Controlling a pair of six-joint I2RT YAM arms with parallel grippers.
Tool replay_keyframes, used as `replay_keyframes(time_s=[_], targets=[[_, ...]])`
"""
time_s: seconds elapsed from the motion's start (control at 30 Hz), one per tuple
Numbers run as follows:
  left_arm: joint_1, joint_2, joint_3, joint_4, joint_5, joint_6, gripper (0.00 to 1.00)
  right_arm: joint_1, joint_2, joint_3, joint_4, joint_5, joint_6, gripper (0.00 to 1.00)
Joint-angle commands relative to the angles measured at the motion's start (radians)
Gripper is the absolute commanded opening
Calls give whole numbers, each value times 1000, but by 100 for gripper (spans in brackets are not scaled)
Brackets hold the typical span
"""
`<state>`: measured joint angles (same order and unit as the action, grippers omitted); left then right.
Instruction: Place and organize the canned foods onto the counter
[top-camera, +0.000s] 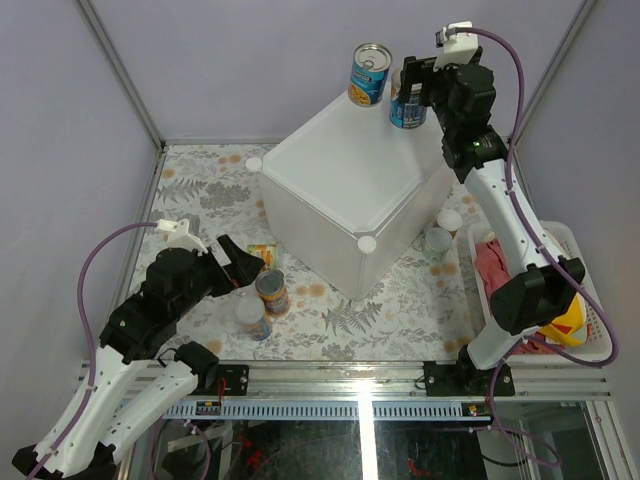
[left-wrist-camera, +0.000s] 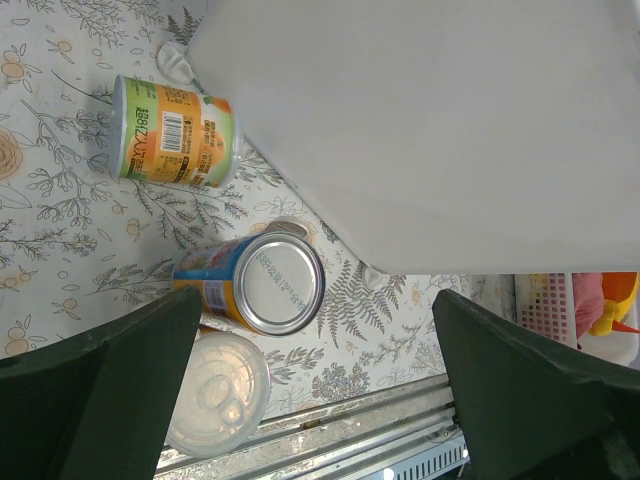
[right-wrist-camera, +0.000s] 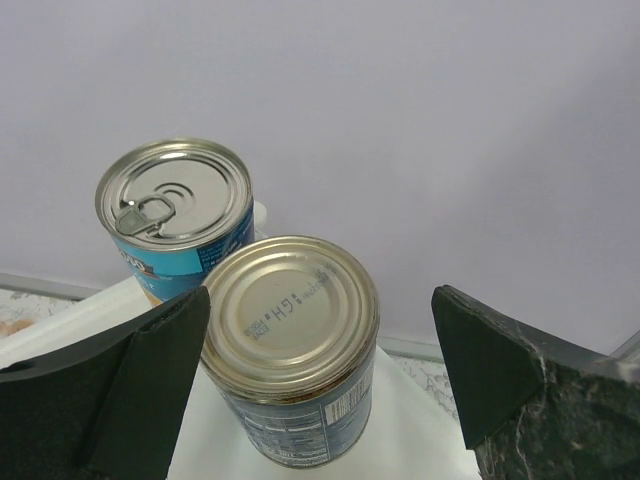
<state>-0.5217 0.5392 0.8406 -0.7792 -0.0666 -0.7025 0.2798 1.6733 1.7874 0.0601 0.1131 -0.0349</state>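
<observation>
The counter (top-camera: 330, 190) is a white cube in the middle of the table. On its far corner stand two tins: a light blue tin with a pull tab (top-camera: 369, 75) (right-wrist-camera: 175, 215) and a dark blue tin (top-camera: 407, 110) (right-wrist-camera: 290, 340). My right gripper (top-camera: 415, 90) (right-wrist-camera: 310, 390) is open, its fingers on either side of the dark blue tin, the right one well apart from it. My left gripper (top-camera: 245, 268) (left-wrist-camera: 315, 395) is open and empty over the table, above three tins: an orange one lying down (left-wrist-camera: 175, 132), a silver-topped one (left-wrist-camera: 262, 283) and a white-lidded one (left-wrist-camera: 215, 393).
Two more white-lidded tins (top-camera: 450, 220) (top-camera: 437, 243) stand on the table right of the counter. A white slatted basket (top-camera: 590, 300) with pink and yellow cloths sits at the right edge. The metal rail (left-wrist-camera: 330, 430) of the table's near edge lies nearer to me than my left gripper.
</observation>
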Motion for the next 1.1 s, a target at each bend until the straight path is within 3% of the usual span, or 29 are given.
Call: replay_keyframes(time_s=[0.0,0.33,0.53,0.73,1.07], targets=[[5,-9,3,35,11,2,100,-6,-77,56,67,12,-12,99],[4,4,16,11,-20,-11,100,93,-200,37,22,27,-71,99],[5,12,12,10,-19,-25,100,300,-272,0,-35,70,-136,99],[5,31,8,8,-20,-51,100,606,-317,-57,-76,184,-214,100],[5,58,32,-63,-100,-125,100,976,-363,-216,-157,320,-171,97]])
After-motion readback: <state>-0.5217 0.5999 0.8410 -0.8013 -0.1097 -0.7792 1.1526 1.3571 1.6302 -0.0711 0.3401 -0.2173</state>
